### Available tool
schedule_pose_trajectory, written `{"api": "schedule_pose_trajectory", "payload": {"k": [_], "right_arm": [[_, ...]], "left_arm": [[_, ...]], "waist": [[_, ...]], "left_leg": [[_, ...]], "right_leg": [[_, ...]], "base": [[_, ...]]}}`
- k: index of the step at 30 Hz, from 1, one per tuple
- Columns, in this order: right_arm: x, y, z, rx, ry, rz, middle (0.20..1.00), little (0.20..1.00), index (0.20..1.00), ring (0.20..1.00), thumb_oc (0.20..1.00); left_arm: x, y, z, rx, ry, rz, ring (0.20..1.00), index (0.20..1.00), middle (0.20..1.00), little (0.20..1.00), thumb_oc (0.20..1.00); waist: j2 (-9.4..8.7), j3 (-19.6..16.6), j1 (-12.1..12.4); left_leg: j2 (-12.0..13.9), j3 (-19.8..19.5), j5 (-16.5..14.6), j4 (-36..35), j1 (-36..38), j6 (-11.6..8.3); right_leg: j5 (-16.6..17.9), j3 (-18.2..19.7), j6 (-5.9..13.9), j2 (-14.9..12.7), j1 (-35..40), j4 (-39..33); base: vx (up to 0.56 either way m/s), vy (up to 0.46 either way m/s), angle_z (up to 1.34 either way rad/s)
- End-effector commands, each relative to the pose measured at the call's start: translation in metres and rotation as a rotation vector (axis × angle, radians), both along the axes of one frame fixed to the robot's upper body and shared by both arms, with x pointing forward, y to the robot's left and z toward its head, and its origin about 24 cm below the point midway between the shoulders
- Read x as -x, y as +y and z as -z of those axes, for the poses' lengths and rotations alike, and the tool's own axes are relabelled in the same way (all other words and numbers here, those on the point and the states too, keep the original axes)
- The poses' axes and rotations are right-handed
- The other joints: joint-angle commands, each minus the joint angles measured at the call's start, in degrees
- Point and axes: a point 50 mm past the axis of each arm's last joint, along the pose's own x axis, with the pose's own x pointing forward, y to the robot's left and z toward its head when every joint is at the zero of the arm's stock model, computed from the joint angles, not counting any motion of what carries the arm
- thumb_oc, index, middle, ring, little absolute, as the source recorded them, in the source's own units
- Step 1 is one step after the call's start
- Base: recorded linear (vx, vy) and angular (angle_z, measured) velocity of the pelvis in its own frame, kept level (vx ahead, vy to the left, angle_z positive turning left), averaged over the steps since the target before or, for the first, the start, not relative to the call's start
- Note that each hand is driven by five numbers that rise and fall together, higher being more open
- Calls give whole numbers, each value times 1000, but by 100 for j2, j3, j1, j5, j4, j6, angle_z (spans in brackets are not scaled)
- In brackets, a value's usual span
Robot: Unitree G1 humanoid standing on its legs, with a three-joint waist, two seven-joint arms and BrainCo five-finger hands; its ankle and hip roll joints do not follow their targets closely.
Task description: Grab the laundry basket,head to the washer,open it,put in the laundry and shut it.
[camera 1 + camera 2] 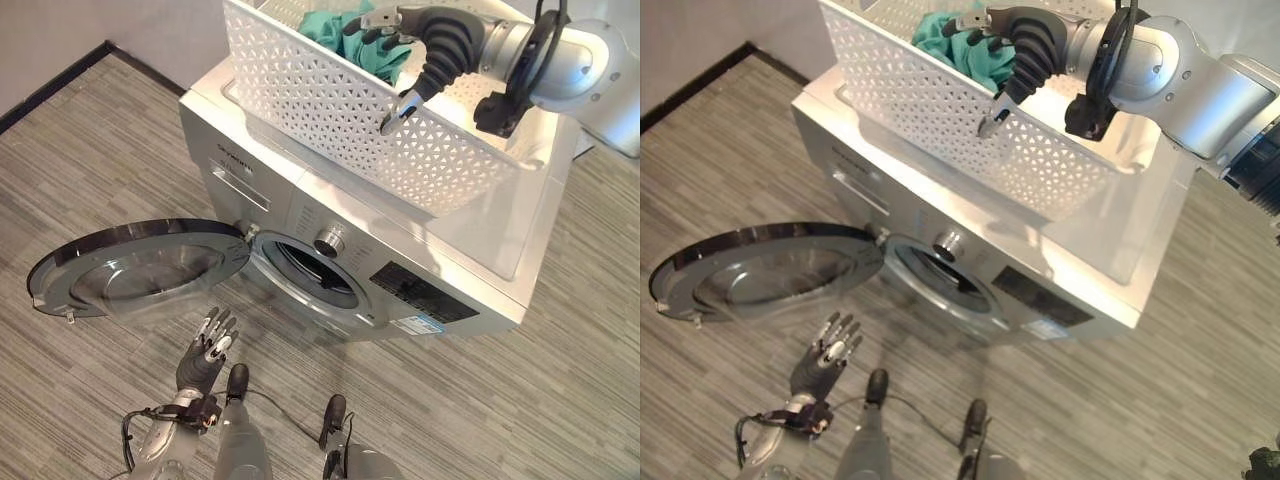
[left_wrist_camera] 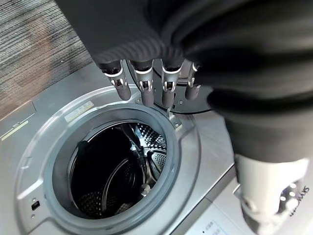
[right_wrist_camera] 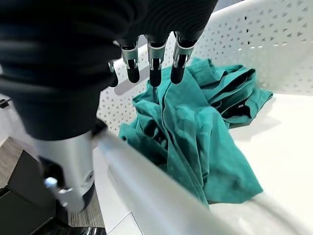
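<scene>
Washer: a silver-grey front-loading washing machine (image 1: pixel 400 290) stands on striped grey flooring (image 1: pixel 90 150); its round glass door (image 1: pixel 140 265) is swung fully open to the robot's left, exposing the dark steel drum (image 2: pixel 117 171).
Basket: a white perforated plastic laundry basket (image 1: pixel 330 110) rests on the washer's top.
Laundry: a crumpled teal cloth garment (image 3: pixel 195 137) lies inside the basket against its far wall.
Right hand: the right hand (image 1: pixel 385 25) reaches over the basket rim, fingers (image 3: pixel 154 71) extended and relaxed just above the garment, holding nothing.
Left hand: the left hand (image 1: pixel 205 350) hangs low before the open drum, fingers straight, empty.
Handling (judged): the garment looks light, soft and limp; it will drape and trail when lifted, not slip.
Grasp site (judged): bunch the raised folds at the heap's middle, so that loose ends clear the basket rim.
Stage (judged): door open; loading not yet begun.
</scene>
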Motion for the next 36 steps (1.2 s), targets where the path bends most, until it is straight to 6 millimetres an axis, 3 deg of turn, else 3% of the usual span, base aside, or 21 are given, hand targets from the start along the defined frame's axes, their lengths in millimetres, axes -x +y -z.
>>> {"api": "schedule_pose_trajectory", "payload": {"k": [1, 7, 17, 22, 30, 32, 34, 36], "right_arm": [[1, -20, -20, 7, -65, 108, 1000, 1000, 1000, 1000, 1000], [-7, -6, -7, 49, -48, 97, 1000, 1000, 1000, 1000, 1000], [-28, -18, 2, 47, -42, 209, 1000, 1000, 1000, 1000, 1000], [-34, -36, 42, 93, 131, 241, 1000, 1000, 1000, 1000, 1000], [-31, -53, 82, 139, 325, 251, 1000, 1000, 1000, 1000, 1000], [-33, -60, 90, 138, 354, 275, 715, 715, 715, 715, 715], [-34, -61, 90, 139, 352, 282, 200, 200, 200, 200, 200], [-40, -64, 95, 152, 331, 318, 200, 200, 200, 200, 200]], "left_arm": [[-18, 9, -33, -40, -149, 8, 1000, 1000, 1000, 1000, 1000], [-20, 3, -30, -39, -134, 35, 1000, 1000, 1000, 1000, 1000], [-24, -2, -31, -41, -131, 55, 1000, 1000, 1000, 1000, 1000], [-25, -5, -32, -45, -141, 75, 1000, 1000, 1000, 1000, 1000], [-26, -15, -29, -30, -147, 116, 1000, 1000, 1000, 1000, 1000], [-26, -18, -29, -28, -150, 135, 1000, 1000, 1000, 1000, 1000], [-27, -18, -29, -32, -150, 139, 1000, 1000, 1000, 1000, 1000], [-27, -21, -29, -32, -144, 149, 1000, 1000, 1000, 1000, 1000]], "waist": [[-403, 275, 202], [-431, 382, 420], [-443, 492, 755], [-390, 557, 927], [-306, 605, 1008], [-269, 619, 1030], [-257, 625, 1027], [-189, 668, 1024]], "left_leg": [[225, 15, -118, 30, 79, 94], [165, -214, -113, 30, -67, 122], [53, -464, -115, 30, -321, 154], [-69, -623, -125, 30, -447, 178], [-124, -646, -131, 30, -483, 180], [-136, -646, -135, 30, -494, 176], [-132, -645, -136, 30, -502, 174], [-128, -613, -130, 30, -553, 178]], "right_leg": [[-340, 119, 329, -542, 390, 12], [-359, -69, 342, -503, 445, -4], [-403, -249, 383, -488, 425, -6], [-429, -421, 395, -534, 440, -6], [-438, -432, 424, -579, 403, -6], [-445, -428, 431, -585, 385, -6], [-452, -421, 430, -586, 374, -6], [-452, -365, 434, -590, 293, -6]], "base": [[9, -7, 21], [39, -27, 12], [22, -15, 16], [34, -15, 14], [4, 0, 2], [0, 0, 0], [0, 0, 0], [0, 0, 0]]}}
